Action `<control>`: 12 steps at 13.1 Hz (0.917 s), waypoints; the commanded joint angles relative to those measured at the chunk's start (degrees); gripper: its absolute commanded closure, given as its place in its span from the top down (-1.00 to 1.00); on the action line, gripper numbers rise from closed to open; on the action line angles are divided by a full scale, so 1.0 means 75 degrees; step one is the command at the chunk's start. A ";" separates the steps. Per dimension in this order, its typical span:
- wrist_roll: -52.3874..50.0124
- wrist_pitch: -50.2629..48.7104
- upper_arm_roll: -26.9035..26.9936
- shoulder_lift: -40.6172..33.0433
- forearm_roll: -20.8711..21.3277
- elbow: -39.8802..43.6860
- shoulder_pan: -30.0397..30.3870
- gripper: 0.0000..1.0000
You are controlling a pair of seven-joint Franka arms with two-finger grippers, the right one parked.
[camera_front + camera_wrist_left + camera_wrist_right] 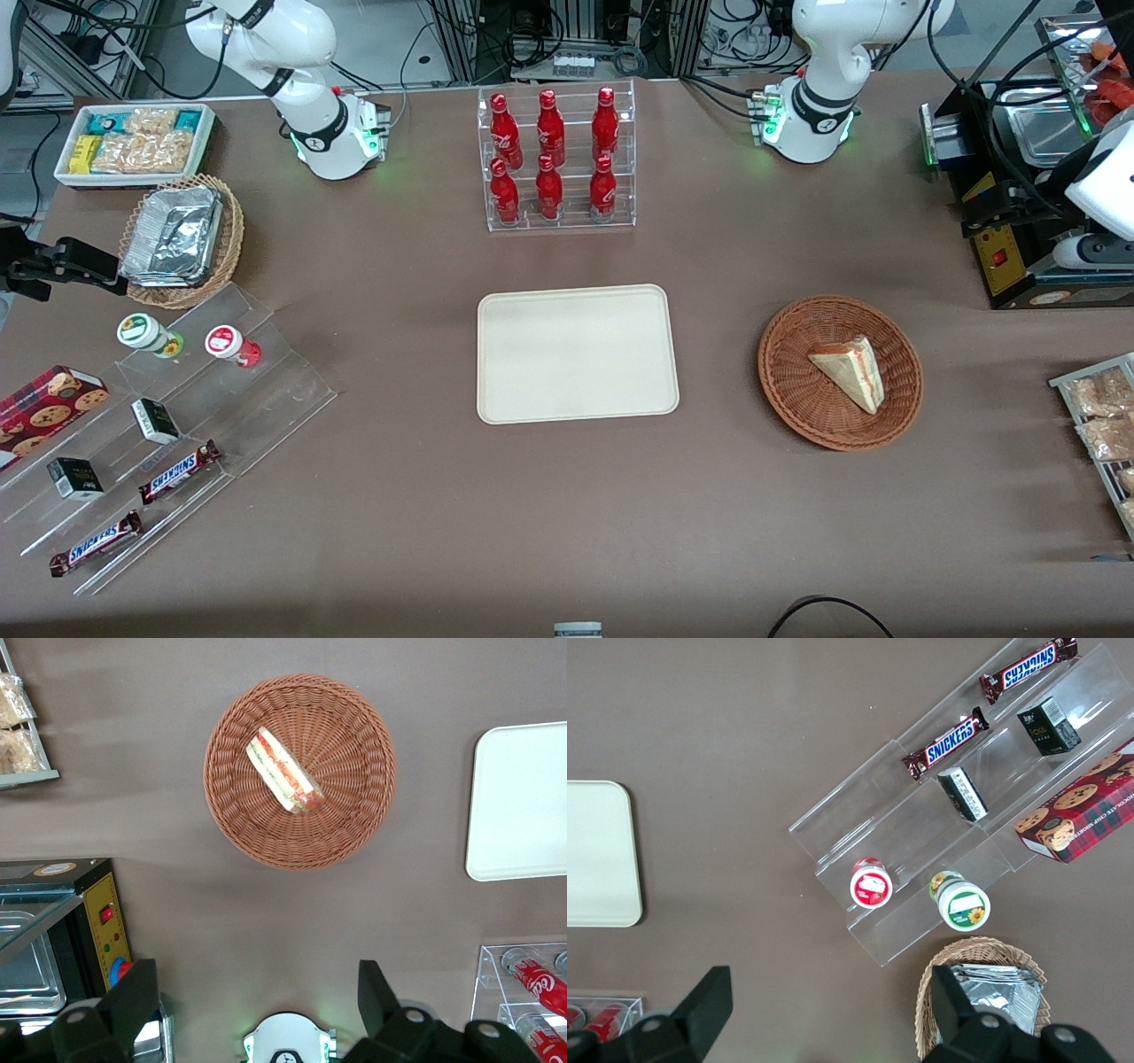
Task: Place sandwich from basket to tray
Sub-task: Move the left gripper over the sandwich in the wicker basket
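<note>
The brown desk (399, 496) holds a cream tray (578, 353) near its middle. Toward the working arm's end sits the round wicker basket (840, 372), with the sandwich (850, 372) lying inside it. The gripper (257, 1005) hangs high above the desk, jaws wide open, holding nothing.

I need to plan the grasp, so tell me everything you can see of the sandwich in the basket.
The sandwich is a triangular wedge of pale bread, with red and green filling showing in layers along its cut edge. It lies on its side in the reddish-brown woven basket, resting on the weave, whole and untouched. The gripper hangs well above it, jaws open and holding nothing. The cream tray beside the basket is bare.
</note>
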 commanded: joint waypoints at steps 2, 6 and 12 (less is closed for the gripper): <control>0.0008 0.0011 -0.0007 0.0065 0.0087 0.0135 -0.0043 1.00; -0.0098 0.0910 -0.0007 0.0252 0.0099 -0.0670 -0.0044 1.00; -0.1394 0.3221 0.0040 -0.0029 0.0053 -0.2911 0.0015 1.00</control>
